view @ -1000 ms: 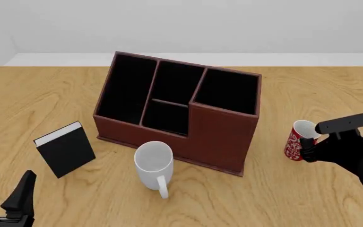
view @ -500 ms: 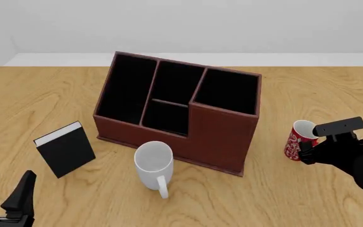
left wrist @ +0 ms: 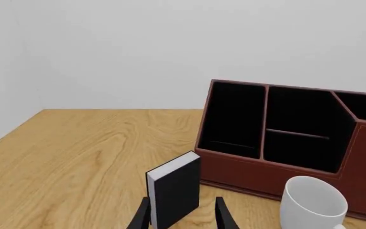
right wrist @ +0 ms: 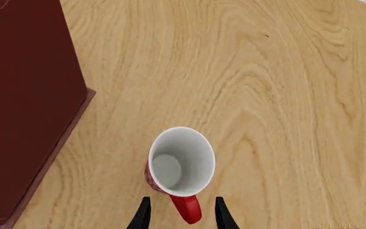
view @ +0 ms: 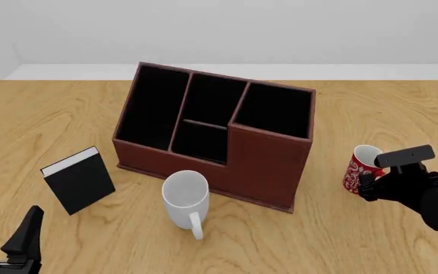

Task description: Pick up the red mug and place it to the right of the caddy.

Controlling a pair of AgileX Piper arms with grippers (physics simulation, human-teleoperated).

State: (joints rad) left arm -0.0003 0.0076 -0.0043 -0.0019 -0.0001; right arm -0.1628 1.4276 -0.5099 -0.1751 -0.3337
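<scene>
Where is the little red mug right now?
In the front view, the red mug stands on the table right of the caddy, apart from it, with the right gripper around its handle.

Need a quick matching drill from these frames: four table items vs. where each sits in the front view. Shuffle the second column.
Things:
1. red mug
2. white mug
3. book
4. caddy

Places:
A. table's middle, towards the back
B. left of the caddy, standing upright
C. right of the caddy, by the right pincer
D. just in front of the caddy

Pairs: 1-C, 2-D, 3-B, 4-A
</scene>
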